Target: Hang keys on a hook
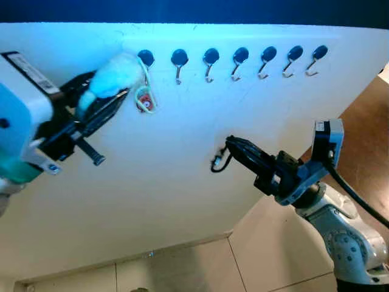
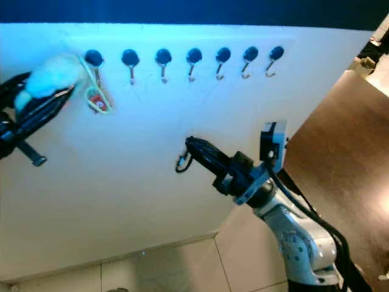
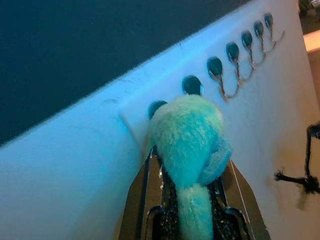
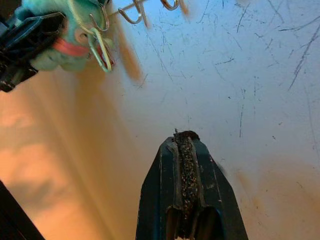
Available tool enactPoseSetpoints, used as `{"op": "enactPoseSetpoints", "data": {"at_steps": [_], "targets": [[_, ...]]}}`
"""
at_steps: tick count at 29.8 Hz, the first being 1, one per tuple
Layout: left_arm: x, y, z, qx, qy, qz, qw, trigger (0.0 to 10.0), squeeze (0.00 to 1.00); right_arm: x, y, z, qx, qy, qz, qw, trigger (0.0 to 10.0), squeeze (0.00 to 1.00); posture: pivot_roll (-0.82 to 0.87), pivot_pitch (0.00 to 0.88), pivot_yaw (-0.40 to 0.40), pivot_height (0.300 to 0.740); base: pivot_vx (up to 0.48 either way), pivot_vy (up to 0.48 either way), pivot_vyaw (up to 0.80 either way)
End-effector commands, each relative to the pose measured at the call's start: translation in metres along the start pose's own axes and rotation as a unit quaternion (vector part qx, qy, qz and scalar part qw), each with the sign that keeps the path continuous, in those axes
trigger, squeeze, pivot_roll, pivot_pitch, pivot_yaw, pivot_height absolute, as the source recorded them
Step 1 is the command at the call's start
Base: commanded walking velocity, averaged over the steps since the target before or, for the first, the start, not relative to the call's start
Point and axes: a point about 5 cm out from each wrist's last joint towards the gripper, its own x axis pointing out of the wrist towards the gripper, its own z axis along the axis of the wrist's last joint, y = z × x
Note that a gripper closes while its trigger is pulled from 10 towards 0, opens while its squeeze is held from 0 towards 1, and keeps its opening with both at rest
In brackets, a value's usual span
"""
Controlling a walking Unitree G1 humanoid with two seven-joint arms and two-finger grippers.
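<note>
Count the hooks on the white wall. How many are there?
7, in one row along the top of the wall: the leftmost hook, where the left gripper holds the fluffy keyring, then six more running rightward.

No legible text or labels.

A scuffed white wall (image 1: 182, 182) meets pale floor tiles (image 1: 200, 267); a dark band (image 1: 194, 9) runs above, brown flooring (image 2: 340, 152) lies rightward
</note>
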Motion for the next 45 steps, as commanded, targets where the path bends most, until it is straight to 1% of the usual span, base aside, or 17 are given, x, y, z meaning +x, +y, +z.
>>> {"op": "enactPoseSetpoints", "data": {"at_steps": [1, 3, 9, 10, 13, 15, 16, 19, 23, 25, 26, 28, 29, 31, 35, 41, 45], "targets": [[0.003, -0.003, -0.001, 0.009, 0.003, -0.009, 1.000, 10.0, 0.00, -0.001, 0.003, 0.001, -0.002, -0.001, 0.000, 1.000, 10.0, 0.00, 0.12, 0.023, 0.010, 0.740, 0.000, 0.000, 0.00], [0.002, -0.007, -0.005, 0.019, 0.016, -0.022, 0.999, 10.0, 0.00, -0.002, 0.002, 0.001, -0.003, -0.001, -0.003, 1.000, 10.0, 0.00, 0.12, 0.025, 0.012, 0.740, 0.000, 0.000, 0.00], [-0.001, -0.008, -0.007, 0.031, 0.030, -0.035, 0.998, 10.0, 0.00, -0.002, 0.002, 0.001, -0.002, 0.000, -0.006, 1.000, 10.0, 0.00, 0.12, 0.025, 0.013, 0.740, 0.000, 0.000, 0.00], [-0.005, -0.009, -0.011, 0.049, 0.049, -0.049, 0.996, 10.0, 0.00, -0.002, 0.002, 0.000, -0.002, 0.000, -0.006, 1.000, 10.0, 0.00, 0.12, 0.019, 0.015, 0.740, 0.000, 0.000, 0.00], [-0.006, -0.009, -0.014, 0.063, 0.061, -0.058, 0.994, 10.0, 0.00, -0.002, 0.002, 0.000, -0.002, 0.000, -0.007, 1.000, 10.0, 0.00, 0.12, 0.019, 0.015, 0.740, 0.000, 0.000, 0.00], [-0.009, -0.010, -0.020, 0.090, 0.080, -0.069, 0.990, 10.0, 0.00, -0.002, 0.002, -0.001, -0.002, 0.000, -0.009, 1.000, 10.0, 0.00, 0.12, 0.017, 0.017, 0.740, 0.000, 0.000, 0.00], [-0.009, -0.010, -0.020, 0.090, 0.080, -0.069, 0.990, 10.0, 0.00, -0.002, 0.002, -0.001, -0.002, 0.000, -0.009, 1.000, 10.0, 0.00, 0.12, 0.017, 0.017, 0.740, 0.000, 0.000, 0.00], [-0.008, -0.010, -0.021, 0.115, 0.081, -0.072, 0.987, 10.0, 0.00, -0.003, 0.002, -0.001, -0.003, 0.001, -0.012, 1.000, 10.0, 0.00, 0.12, 0.015, 0.017, 0.740, 0.000, 0.000, 0.00], [-0.005, -0.008, -0.019, 0.115, 0.071, -0.066, 0.989, 10.0, 0.00, -0.003, 0.002, -0.002, -0.003, 0.002, -0.013, 1.000, 10.0, 0.00, 0.12, 0.011, 0.020, 0.740, 0.000, 0.000, 0.00], [-0.003, -0.003, -0.016, 0.089, 0.055, -0.044, 0.994, 10.0, 0.00, -0.003, 0.003, -0.002, -0.004, 0.001, -0.014, 1.000, 10.0, 0.00, 0.11, 0.008, 0.024, 0.740, 0.000, 0.000, 0.00], [-0.003, -0.003, -0.016, 0.089, 0.055, -0.044, 0.994, 10.0, 0.00, -0.003, 0.003, -0.002, -0.004, 0.001, -0.014, 1.000, 10.0, 0.00, 0.11, 0.008, 0.024, 0.740, 0.000, 0.000, 0.00], [-0.004, 0.004, -0.012, 0.059, 0.038, -0.023, 0.997, 10.0, 0.00, -0.003, 0.002, -0.002, -0.004, 0.001, -0.015, 1.000, 10.0, 0.00, 0.11, 0.008, 0.024, 0.740, 0.000, 0.000, 0.00], [-0.004, 0.004, -0.012, 0.059, 0.038, -0.023, 0.997, 10.0, 0.00, -0.003, 0.002, -0.002, -0.004, 0.001, -0.015, 1.000, 10.0, 0.00, 0.11, 0.008, 0.024, 0.740, 0.000, 0.000, 0.00], [-0.007, 0.012, -0.005, 0.027, 0.016, -0.010, 0.999, 10.0, 0.00, -0.004, 0.003, -0.003, -0.003, 0.001, -0.016, 1.000, 10.0, 0.00, 0.12, 0.006, 0.027, 0.740, 0.000, 0.000, 0.00], [-0.016, 0.014, 0.004, -0.016, -0.007, -0.040, 0.999, 10.0, 0.00, -0.004, 0.003, -0.003, -0.004, 0.001, -0.015, 1.000, 10.0, 0.00, 0.12, 0.007, 0.031, 0.740, 0.000, 0.000, 0.00], [-0.018, 0.013, 0.008, -0.028, -0.018, -0.060, 0.998, 10.0, 0.00, -0.004, 0.003, -0.003, -0.003, 0.001, -0.016, 1.000, 10.0, 0.00, 0.12, 0.010, 0.030, 0.740, 0.000, 0.000, 0.00], [-0.012, 0.008, 0.008, -0.024, -0.022, -0.066, 0.997, 10.0, 0.00, -0.004, 0.003, -0.003, -0.003, 0.001, -0.016, 1.000, 10.0, 0.00, 0.11, 0.013, 0.032, 0.740, 0.000, 0.000, 0.00]]}}
